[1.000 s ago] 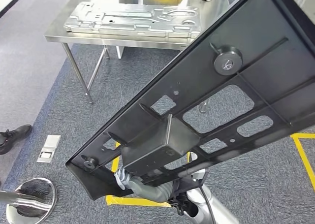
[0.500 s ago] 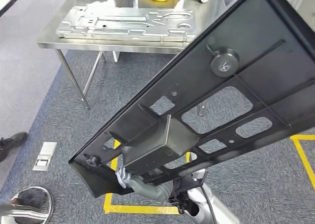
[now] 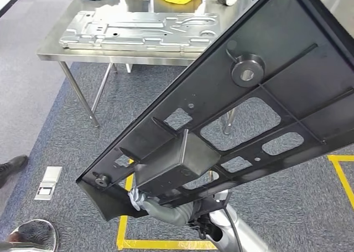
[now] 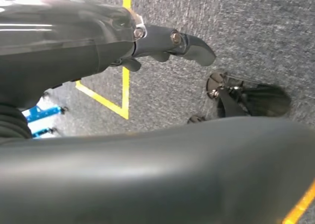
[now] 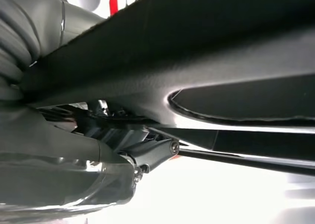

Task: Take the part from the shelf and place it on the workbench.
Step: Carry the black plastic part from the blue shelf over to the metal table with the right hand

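While the right hand (image 3: 140, 199) is gripping the lower edge of the black part (image 3: 234, 119) from beneath, its fingers are curling around the rim. Tilted, the part is hanging above carpet, well short of the workbench (image 3: 50, 51) carrying a silver panel (image 3: 138, 30).
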Available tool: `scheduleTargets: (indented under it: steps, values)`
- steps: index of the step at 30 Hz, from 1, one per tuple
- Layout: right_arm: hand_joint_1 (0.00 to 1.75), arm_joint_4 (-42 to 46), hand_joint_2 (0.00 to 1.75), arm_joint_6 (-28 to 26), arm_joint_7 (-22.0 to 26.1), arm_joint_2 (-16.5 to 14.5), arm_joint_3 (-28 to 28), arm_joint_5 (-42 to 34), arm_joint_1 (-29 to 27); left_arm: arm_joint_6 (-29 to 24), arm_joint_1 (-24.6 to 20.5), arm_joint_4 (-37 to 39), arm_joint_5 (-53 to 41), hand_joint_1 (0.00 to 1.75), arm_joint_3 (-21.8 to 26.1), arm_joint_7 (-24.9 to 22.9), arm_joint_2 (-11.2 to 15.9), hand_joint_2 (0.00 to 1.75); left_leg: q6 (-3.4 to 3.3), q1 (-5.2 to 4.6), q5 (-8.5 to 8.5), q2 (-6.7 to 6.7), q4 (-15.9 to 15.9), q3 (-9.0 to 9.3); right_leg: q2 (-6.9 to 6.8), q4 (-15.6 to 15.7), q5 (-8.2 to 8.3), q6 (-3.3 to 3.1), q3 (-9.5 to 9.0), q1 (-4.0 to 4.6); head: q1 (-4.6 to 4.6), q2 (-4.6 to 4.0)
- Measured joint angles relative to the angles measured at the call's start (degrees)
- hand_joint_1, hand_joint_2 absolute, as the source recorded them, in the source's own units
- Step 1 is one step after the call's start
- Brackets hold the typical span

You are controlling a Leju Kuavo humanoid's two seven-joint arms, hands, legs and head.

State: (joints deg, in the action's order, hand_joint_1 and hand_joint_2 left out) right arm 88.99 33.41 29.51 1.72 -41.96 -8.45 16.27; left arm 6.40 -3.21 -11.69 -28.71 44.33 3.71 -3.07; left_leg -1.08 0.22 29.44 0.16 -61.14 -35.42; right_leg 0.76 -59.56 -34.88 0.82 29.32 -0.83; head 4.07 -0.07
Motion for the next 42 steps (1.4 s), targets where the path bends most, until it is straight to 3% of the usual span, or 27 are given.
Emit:
scheduleTargets:
  steps: [2, 5, 6, 7, 10, 11, 13, 16, 18, 20, 21, 22, 23, 25, 26, 27, 29, 32, 34, 36, 37, 38, 40, 41, 42]
  values:
    - [1.75, 0.05, 1.75, -0.04, 0.04, -0.01, -0.01, -0.04, 0.22, -0.01, -0.06, 0.0, -0.01, 0.0, 0.01, 0.15, 0.01, 1.75, -0.39, 0.41, 0.32, 0.08, 1.09, 1.06, -0.17, -2.45, -1.36, 0.45, 0.94, 0.1, -0.07, 0.0]
    - [1.75, -0.08, 1.75, -0.16, 0.12, 0.04, -0.03, -0.03, 0.24, -0.02, -0.09, 0.0, -0.03, 0.0, 0.05, 0.23, -0.02, 1.75, -0.77, 0.59, 1.1, 0.13, 1.47, 2.32, -0.25, -12.5, -4.45, 0.8, 7.13, -0.01, -0.14, 0.0]
    - [1.75, -0.17, 1.75, -0.25, 0.14, 0.07, -0.03, -0.01, 0.1, -0.06, -0.06, 0.0, -0.05, 0.0, 0.07, 0.22, -0.03, 1.75, -0.72, 0.6, 1.51, 0.13, 1.47, 2.79, -0.27, -14.65, -4.24, 0.9, 9.0, -0.02, -0.15, 0.0]
    - [1.75, -0.25, 1.75, -0.33, 0.16, 0.08, -0.03, 0.02, -0.02, -0.12, -0.01, 0.0, -0.07, 0.0, 0.08, 0.22, -0.04, 1.75, -0.61, 0.61, 1.98, 0.12, 1.46, 3.39, -0.29, -14.89, -2.92, 0.97, 9.96, -0.02, -0.15, 0.0]
    - [1.75, -0.36, 1.75, -0.44, 0.2, 0.09, -0.03, 0.09, -0.1, -0.23, -0.01, 0.0, -0.1, 0.0, 0.17, 0.19, -0.04, 1.75, -0.01, 0.62, 3.54, 0.09, 1.47, 5.47, -0.65, -6.56, 4.42, 0.85, 8.01, 0.11, -0.14, 0.0]
    - [1.75, -0.4, 1.75, -0.44, 0.21, 0.11, -0.03, 0.13, -0.08, -0.23, -0.08, 0.0, -0.1, 0.0, 0.23, 0.17, -0.04, 1.75, 0.28, 0.57, 3.95, 0.08, 1.45, 5.84, -0.78, -3.97, 5.48, 0.65, 7.04, 0.21, -0.16, 0.0]
    - [1.75, -0.49, 1.75, -0.45, 0.22, 0.14, -0.03, 0.16, -0.06, -0.24, -0.25, 0.0, -0.1, 0.0, 0.37, 0.14, -0.04, 1.75, 0.79, 0.46, 4.37, 0.12, 1.61, 6.03, -0.72, -2.23, 5.02, 0.05, 6.3, 0.46, -0.2, 0.0]
    - [1.75, -0.46, 1.75, -0.44, 0.22, 0.03, -0.03, 0.06, 0.05, -0.24, -0.48, -0.01, -0.1, 0.0, 0.56, 0.11, -0.04, 1.75, 1.51, 0.5, 5.05, 0.27, 1.41, 6.29, -0.5, -1.39, 4.24, -0.99, 5.59, 0.14, -0.23, 0.0]
    - [1.75, -0.46, 1.75, -0.43, 0.15, -0.17, -0.02, -0.33, 0.3, -0.24, -0.61, -0.01, -0.1, 0.0, 0.71, 0.14, -0.05, 1.75, 2.01, 0.56, 6.97, 0.26, -3.03, 4.06, -0.61, -1.14, 3.77, -1.65, 4.87, -0.13, -0.19, 0.0]
    - [1.75, -0.49, 1.75, -0.46, 0.08, -0.3, -0.01, -0.86, 0.44, -0.25, -0.55, 0.0, -0.09, 0.0, 0.87, 0.17, -0.04, 1.75, 2.29, 0.63, 9.41, 0.25, -10.88, -0.81, -0.62, -1.13, 3.15, -2.01, 4.29, -0.08, -0.16, 0.0]
    - [1.75, -0.51, 1.75, -0.5, 0.07, -0.32, 0.02, -1.13, 0.4, -0.28, -0.43, 0.0, -0.09, 0.0, 0.96, 0.19, -0.04, 1.75, 2.32, 0.63, 9.68, 0.25, -13.76, -3.0, -0.54, -1.13, 2.79, -2.04, 3.91, -0.04, -0.16, 0.0]
    - [1.75, -0.5, 1.75, -0.56, 0.07, -0.35, 0.08, -1.39, 0.34, -0.3, -0.31, 0.0, -0.09, 0.0, 1.06, 0.21, -0.04, 1.75, 2.23, 0.62, 8.71, 0.24, -14.67, -4.31, -0.41, -1.13, 2.4, -2.02, 3.39, 0.0, -0.15, 0.0]
    - [1.75, -0.46, 1.75, -0.66, 0.07, -0.41, 0.2, -1.64, 0.29, -0.32, -0.2, 0.0, -0.1, 0.0, 1.17, 0.23, -0.04, 1.75, 2.02, 0.57, 6.5, 0.23, -13.3, -4.55, -0.27, -1.13, 1.94, -1.95, 2.7, 0.04, -0.15, 0.0]
    - [1.75, -0.25, 1.75, -0.94, 0.07, -0.68, 0.57, -2.02, 0.26, -0.36, -0.1, 0.0, -0.12, 0.0, 1.4, 0.26, 0.01, 1.75, 1.19, 0.28, 0.96, 0.11, -6.83, -3.0, -0.1, -1.06, 0.93, -1.73, 1.21, 0.08, -0.17, 0.0]
    - [1.75, -0.09, 1.75, -1.08, 0.04, -0.81, 0.78, -2.19, 0.25, -0.37, -0.06, 0.0, -0.14, 0.0, 1.49, 0.27, 0.04, 1.75, 0.73, 0.02, -0.8, 0.02, -4.14, -2.11, -0.02, -1.01, 0.51, -1.53, 0.71, 0.09, -0.18, 0.0]
    - [1.75, 0.1, 1.75, -1.18, -0.03, -0.93, 0.96, -2.38, 0.17, -0.39, -0.04, 0.0, -0.19, 0.0, 1.56, 0.28, 0.08, 1.75, 0.31, -0.26, -1.45, -0.06, -2.51, -1.55, 0.03, -0.94, 0.24, -1.27, 0.49, 0.04, -0.19, 0.0]
    - [1.75, 0.52, 1.75, -1.34, -0.4, -1.1, 1.31, -2.76, -0.1, -0.43, -0.04, -0.01, -0.39, 0.0, 1.67, 0.31, 0.13, 1.75, -0.31, -0.63, -0.8, -0.11, -1.42, -1.12, 0.08, -0.61, 0.01, -0.65, 0.52, -0.06, -0.16, 0.0]
    - [1.75, 1.17, 1.75, -1.49, -0.68, -1.32, 1.89, -3.08, -0.31, -0.44, -0.1, -0.01, -0.76, 0.0, 1.72, 0.39, 0.16, 1.75, -0.82, -0.09, 0.0, 0.11, 1.06, 0.51, -0.23, -1.49, -0.83, 0.2, 0.81, 0.02, -0.22, 0.0]
    - [1.75, 1.33, 1.75, -1.5, -0.68, -1.34, 2.16, -3.14, -0.42, -0.4, -0.1, -0.01, -0.78, 0.0, 1.74, 0.43, 0.15, 1.75, -0.99, 0.18, 0.38, 0.2, 1.95, 1.7, -0.32, -6.74, -2.65, 0.59, 3.74, 0.01, -0.26, 0.0]
    - [1.75, 1.34, 1.75, -1.52, -0.69, -1.33, 2.32, -3.19, -0.87, -0.39, -0.07, 0.0, -0.78, 0.0, 1.82, 0.43, 0.14, 1.75, -0.98, 0.32, 1.1, 0.21, 2.02, 2.62, -0.34, -13.0, -3.72, 0.95, 8.22, -0.11, -0.26, 0.0]
    - [1.75, 1.34, 1.75, -1.52, -0.7, -1.32, 2.37, -3.23, -1.1, -0.4, -0.05, 0.0, -0.78, 0.0, 1.89, 0.43, 0.14, 1.75, -0.83, 0.4, 1.56, 0.2, 2.01, 3.17, -0.37, -14.15, -2.88, 1.13, 9.65, -0.16, -0.26, 0.0]
    - [1.75, 1.34, 1.75, -1.52, -0.7, -1.32, 2.42, -3.26, -1.23, -0.4, -0.02, 0.0, -0.78, 0.0, 1.96, 0.43, 0.14, 1.75, -0.62, 0.5, 2.06, 0.19, 2.0, 3.84, -0.43, -13.35, -1.01, 1.31, 10.11, -0.21, -0.26, 0.0]
    - [1.75, 1.35, 1.75, -1.52, -0.7, -1.32, 2.52, -3.35, -1.31, -0.42, 0.03, 0.0, -0.78, 0.0, 2.1, 0.43, 0.14, 1.75, -0.06, 0.72, 3.17, 0.18, 2.02, 5.38, -0.65, -7.61, 4.01, 1.5, 8.74, -0.25, -0.26, 0.0]
    - [1.75, 1.37, 1.75, -1.51, -0.69, -1.3, 2.56, -3.42, -1.32, -0.42, -0.02, 0.0, -0.78, 0.0, 2.16, 0.43, 0.14, 1.75, 0.3, 0.73, 3.68, 0.17, 1.97, 5.93, -0.75, -4.9, 5.61, 1.46, 7.79, -0.15, -0.27, 0.0]
    - [1.75, 1.44, 1.75, -1.49, -0.68, -1.28, 2.61, -3.53, -1.35, -0.43, -0.1, -0.01, -0.78, 0.0, 2.22, 0.43, 0.14, 1.75, 0.64, 0.7, 4.06, 0.18, 1.94, 6.2, -0.8, -2.97, 6.1, 1.14, 7.07, -0.05, -0.31, 0.0]
